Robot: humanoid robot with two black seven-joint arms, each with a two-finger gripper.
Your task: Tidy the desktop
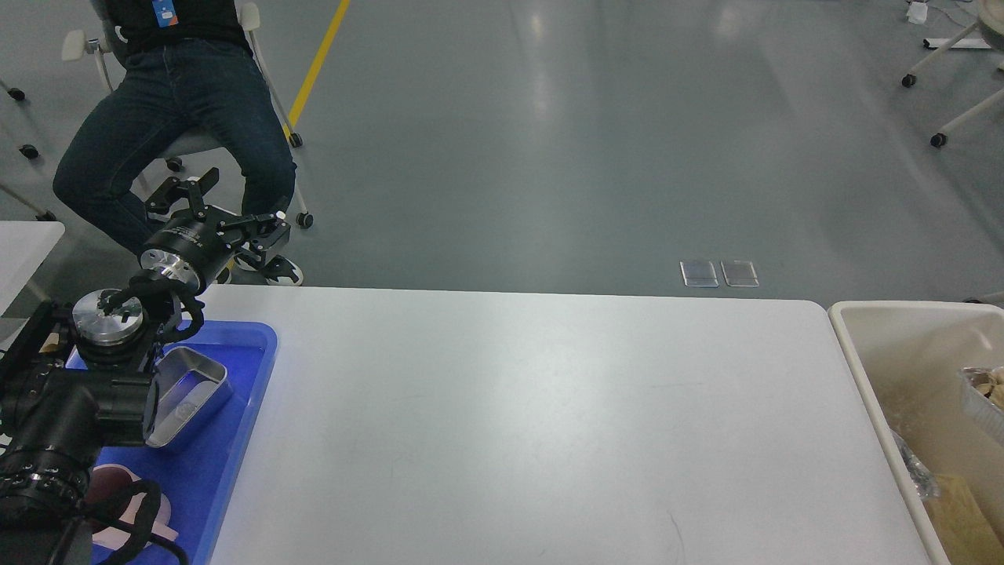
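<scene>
Left pincer (pixel 223 205) released, fingers spread, above counter's far-left corner. Blue plastic tray (pixel 249 377) at left edge holds shiny rectangular metal pan (pixel 192 392). Smooth glossy white counter (pixel 533 424) spans the middle. Cream plastic bin (pixel 871 369) against right edge, foil container (pixel 984 396) inside.

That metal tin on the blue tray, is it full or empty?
Empty, as far as shown: the metal tin on the blue tray has a bare shiny inside, though the arm hides its left part.

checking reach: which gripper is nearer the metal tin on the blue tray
Left. The left gripper hangs up beyond the metal tin on the blue tray; the right gripper is out of view.
</scene>
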